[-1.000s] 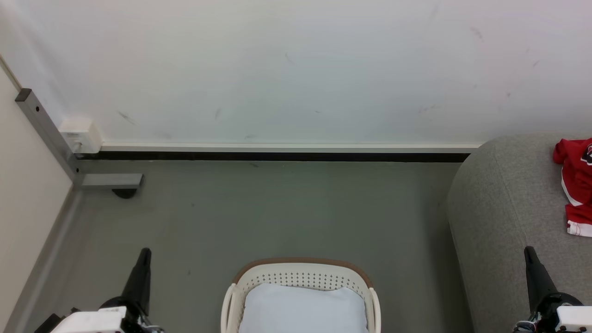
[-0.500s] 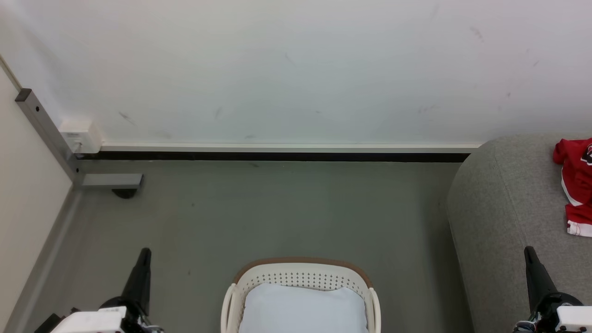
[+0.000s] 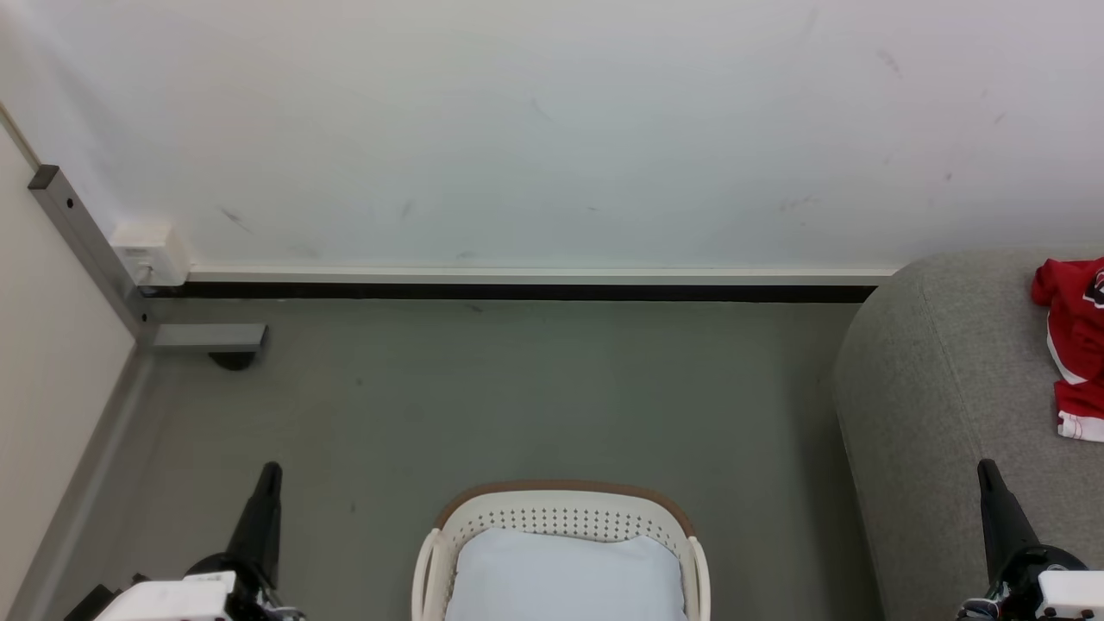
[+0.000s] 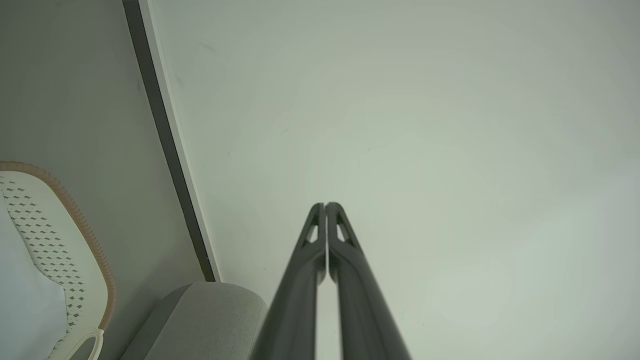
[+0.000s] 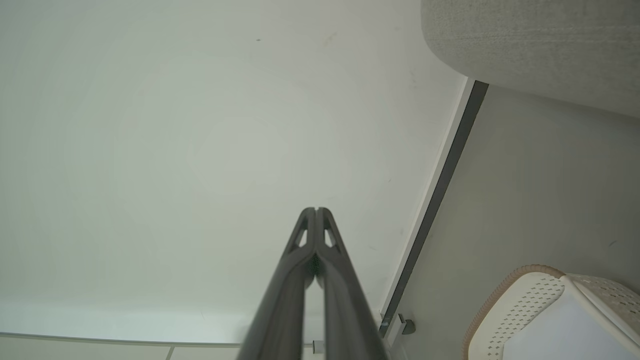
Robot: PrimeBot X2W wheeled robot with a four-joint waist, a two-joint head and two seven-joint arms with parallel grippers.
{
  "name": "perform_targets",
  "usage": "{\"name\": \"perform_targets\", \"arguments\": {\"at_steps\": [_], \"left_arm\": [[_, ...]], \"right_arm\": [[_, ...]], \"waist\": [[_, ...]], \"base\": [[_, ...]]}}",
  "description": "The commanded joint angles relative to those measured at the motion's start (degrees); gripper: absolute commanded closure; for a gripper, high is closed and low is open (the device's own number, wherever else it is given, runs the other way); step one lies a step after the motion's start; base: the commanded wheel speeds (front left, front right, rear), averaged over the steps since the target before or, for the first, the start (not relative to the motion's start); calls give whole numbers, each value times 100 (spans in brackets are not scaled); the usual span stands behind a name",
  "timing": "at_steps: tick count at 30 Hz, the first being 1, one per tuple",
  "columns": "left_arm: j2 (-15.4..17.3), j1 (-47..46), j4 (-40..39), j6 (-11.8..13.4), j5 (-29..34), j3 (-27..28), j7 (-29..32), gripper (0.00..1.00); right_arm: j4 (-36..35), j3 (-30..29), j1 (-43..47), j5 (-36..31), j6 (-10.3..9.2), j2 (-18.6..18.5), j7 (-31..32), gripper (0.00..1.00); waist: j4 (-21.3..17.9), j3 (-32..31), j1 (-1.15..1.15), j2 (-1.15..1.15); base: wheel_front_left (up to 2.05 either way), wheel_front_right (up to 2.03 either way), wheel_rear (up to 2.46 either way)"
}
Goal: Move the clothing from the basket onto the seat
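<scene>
Clothing (image 3: 1074, 345) in red with white trim lies bunched on the seat (image 3: 940, 388) at the right edge of the head view. The frame cuts it off, so I cannot tell how much of it is there. The basket (image 3: 561, 517) stands on the floor (image 3: 517, 397) at bottom centre, between my two arms. What I see inside it is a pale, smooth pad or cloth (image 3: 561, 573), and no red. My left jaws at the lower left and my right jaws at the lower right are both clenched tip to tip with nothing between them. Each wrist view shows its pair pressed together against the white wall (image 4: 400, 125).

I judge the task close to done, but the near half of the basket lies below the frame, and that is the main hazard. A garment could hide there or under the pad, and I would stop too soon. If I reach in, clenched jaws would only prod the cloth, or I might lift the pad by mistake. The basket looks light, so a finger caught in its perforated wall could tip or drag it. My right jaws sit just beside the seat's rounded side, where a careless swing could scrape it.
</scene>
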Motion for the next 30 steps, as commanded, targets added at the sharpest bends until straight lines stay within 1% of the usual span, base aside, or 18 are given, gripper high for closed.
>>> {"name": "perform_targets", "arguments": {"at_steps": [1,30], "left_arm": [[44,-51,-19,-28,-65,13,24,100],[43,-51,-20,-28,-65,12,24,100]], "right_arm": [[-29,-22,-70,4,-12,-44,15,100],[-29,-22,-70,4,-12,-44,15,100]], "waist": [[0,0,0,0],[0,0,0,0]], "base": [[0,0,0],[0,0,0]]}}
